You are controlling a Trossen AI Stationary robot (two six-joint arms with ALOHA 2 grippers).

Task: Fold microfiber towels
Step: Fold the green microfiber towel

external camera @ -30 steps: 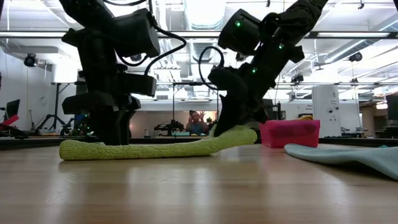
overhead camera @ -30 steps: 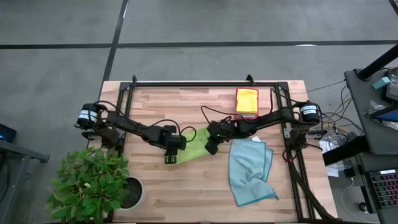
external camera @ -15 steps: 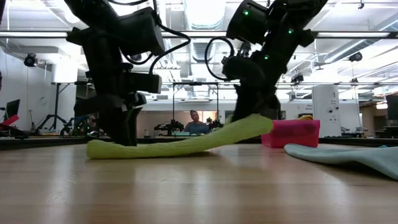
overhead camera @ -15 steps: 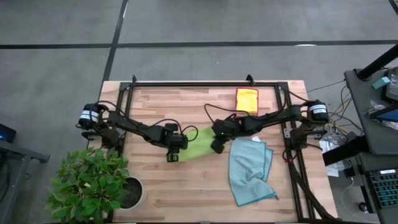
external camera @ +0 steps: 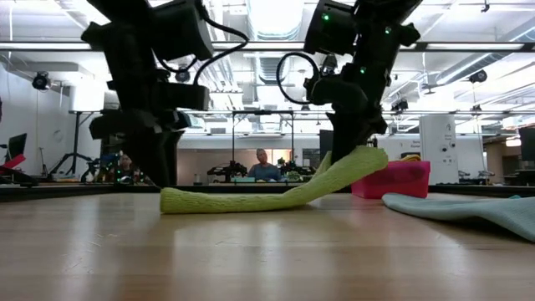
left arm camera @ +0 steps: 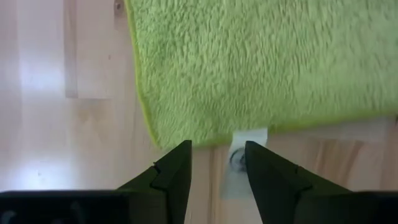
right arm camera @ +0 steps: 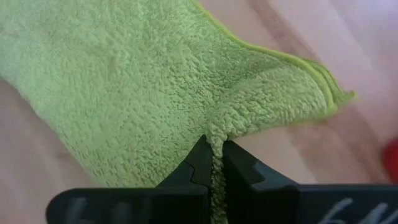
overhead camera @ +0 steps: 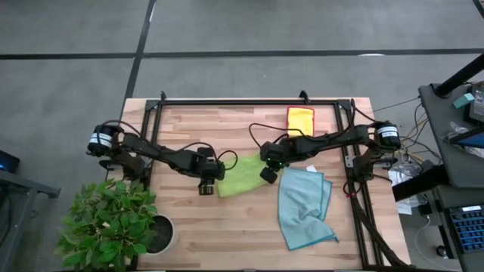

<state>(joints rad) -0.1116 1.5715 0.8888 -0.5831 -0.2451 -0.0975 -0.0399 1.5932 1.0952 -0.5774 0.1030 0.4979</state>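
Observation:
A lime green microfiber towel [overhead camera: 240, 175] lies at mid-table between my two grippers. My right gripper [overhead camera: 266, 175] is shut on its right end, which is raised [external camera: 361, 161] in the low view. My left gripper [overhead camera: 204, 186] stands open just off the towel's left edge. In the left wrist view its fingers [left arm camera: 217, 146] point at that edge [left arm camera: 186, 134] and at a white label [left arm camera: 249, 135], touching nothing. A light blue towel [overhead camera: 302, 208] lies crumpled at the right. A yellow towel [overhead camera: 300, 121] rests in the pink-red tray [external camera: 391, 178]. My right gripper pinches a bunched fold of the green towel [right arm camera: 216, 134] between its two fingers, near the towel's right end. The fingers slant down from above. That end is lifted clear; the towel slopes down from it, and its left part [external camera: 188, 201] lies flat on the table.
A potted plant [overhead camera: 113, 227] stands at the table's near left corner. A black frame [overhead camera: 249, 102] runs along the far edge and both sides. Bare wood [overhead camera: 219, 227] lies near the front edge. A person [external camera: 265, 165] sits far back in the room.
My right gripper has risen and gone toward the table's right edge, still shut on the green towel. The towel's right end has lifted higher and its left part has slid along the table to the right, out from under my left gripper, which stays open and has risen a little.

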